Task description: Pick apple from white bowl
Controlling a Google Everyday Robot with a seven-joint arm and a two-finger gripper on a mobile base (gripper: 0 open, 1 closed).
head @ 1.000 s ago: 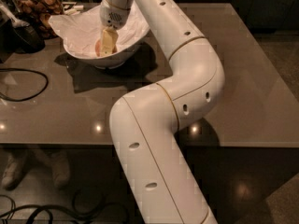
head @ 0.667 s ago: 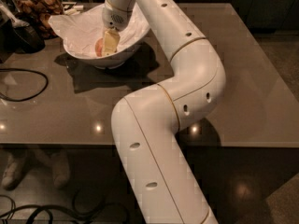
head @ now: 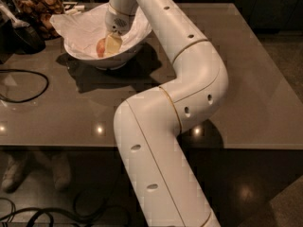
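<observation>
Camera view: gripper (head: 111,45) down inside bowl (head: 80,56) near far left corner, just beside apple (head: 100,47), partly visible a second ago, and now too. Spread or pinching: cannot tell. Apple low on paper (head: 83,22); probably grasping, not lifted yet.

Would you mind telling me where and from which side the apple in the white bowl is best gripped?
Take the apple across its round middle, from above: it sits low in the paper-lined white bowl, whose raised walls block a sideways approach. The gripper is inside the bowl right beside the apple, so a steep descent seems best.
</observation>
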